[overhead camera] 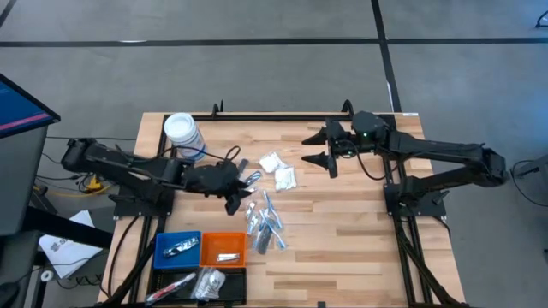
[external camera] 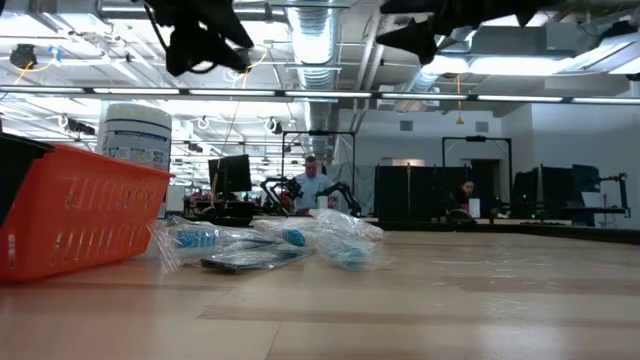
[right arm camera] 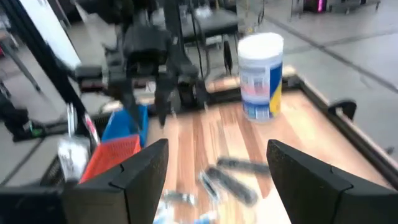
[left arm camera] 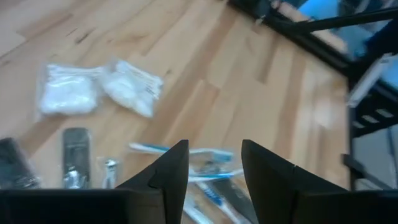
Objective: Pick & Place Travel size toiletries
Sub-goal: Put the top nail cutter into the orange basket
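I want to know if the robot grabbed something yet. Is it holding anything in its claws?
No. The left gripper hangs open above the wrapped toiletries, with nothing between its fingers. The right gripper is open and empty too, up over the table.

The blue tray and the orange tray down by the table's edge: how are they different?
The blue tray sits left of the orange tray; in the high view they look side by side. The blue tray holds a silvery wrapped item lying slantwise, while the orange tray holds a pale one lying level. They differ in colour. Both are small square trays of similar size, and each has one item in it. Neither gripper is at them.
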